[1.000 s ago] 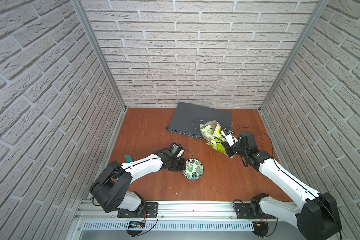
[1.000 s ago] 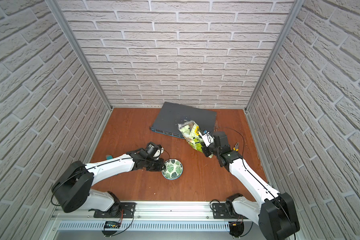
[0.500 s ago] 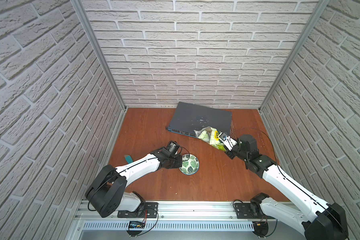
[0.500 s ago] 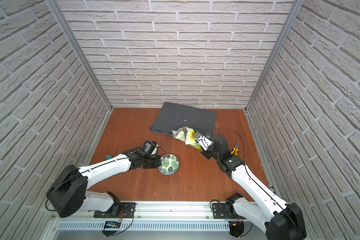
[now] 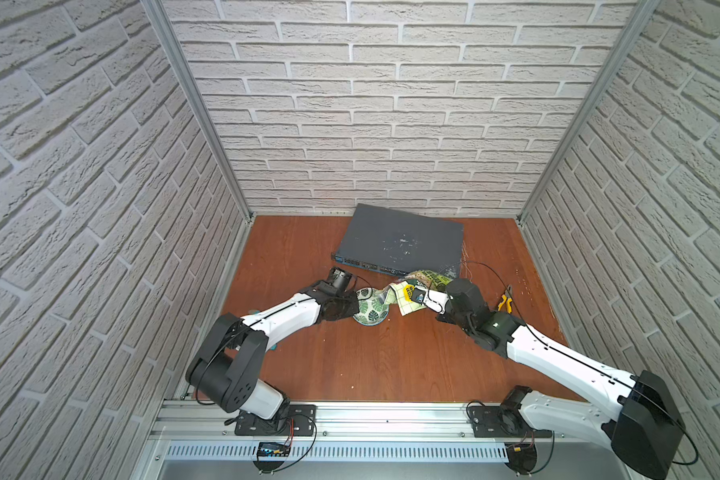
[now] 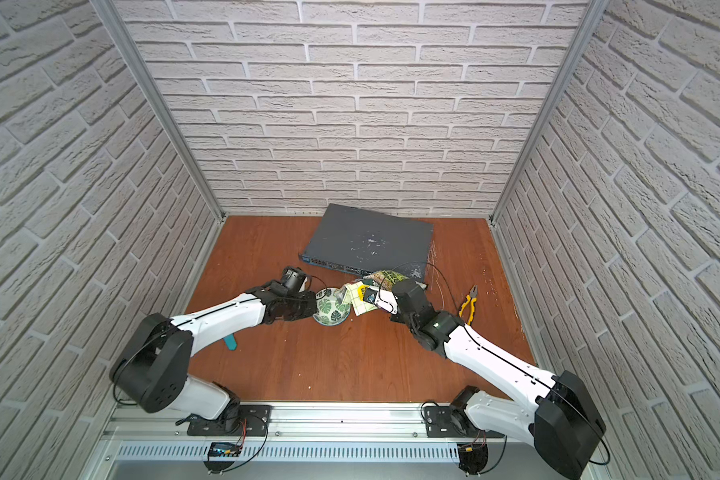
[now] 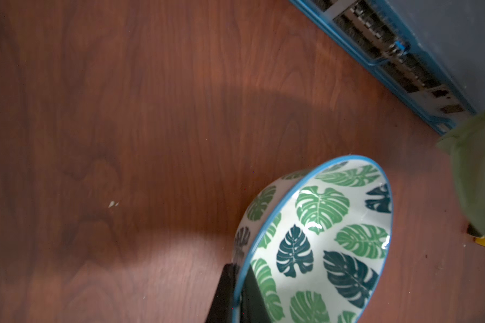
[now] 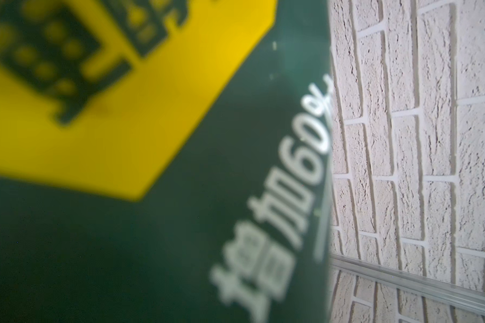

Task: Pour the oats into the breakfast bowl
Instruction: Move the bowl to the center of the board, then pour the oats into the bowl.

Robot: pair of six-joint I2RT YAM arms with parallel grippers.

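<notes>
The breakfast bowl (image 5: pixel 370 308) (image 6: pixel 332 308), white with green leaves and a blue rim, is tilted with its mouth toward the pouch. My left gripper (image 5: pixel 355 306) (image 7: pixel 238 296) is shut on its rim, one finger inside and one outside. The bowl (image 7: pixel 333 237) holds nothing inside. A light green oats pouch (image 5: pixel 404 297) (image 6: pixel 359 300) hangs tipped just right of the bowl, one corner over the rim. My right gripper (image 5: pixel 415 296) (image 6: pixel 370 296) is shut on it. In the right wrist view the pouch (image 8: pixel 151 195) fills most of the frame and hides the fingers. The oats are hidden inside.
A dark grey network switch (image 5: pixel 400 243) (image 7: pixel 403 56) lies flat just behind the bowl and pouch. Yellow-handled pliers (image 5: pixel 506 301) lie right of the right arm. A teal object (image 6: pixel 230 343) sits under the left arm. Brick walls close three sides.
The left gripper has carried the bowl back and slightly left and tilted it. The right gripper has lowered the pouch and tipped it left to the bowl's rim.
</notes>
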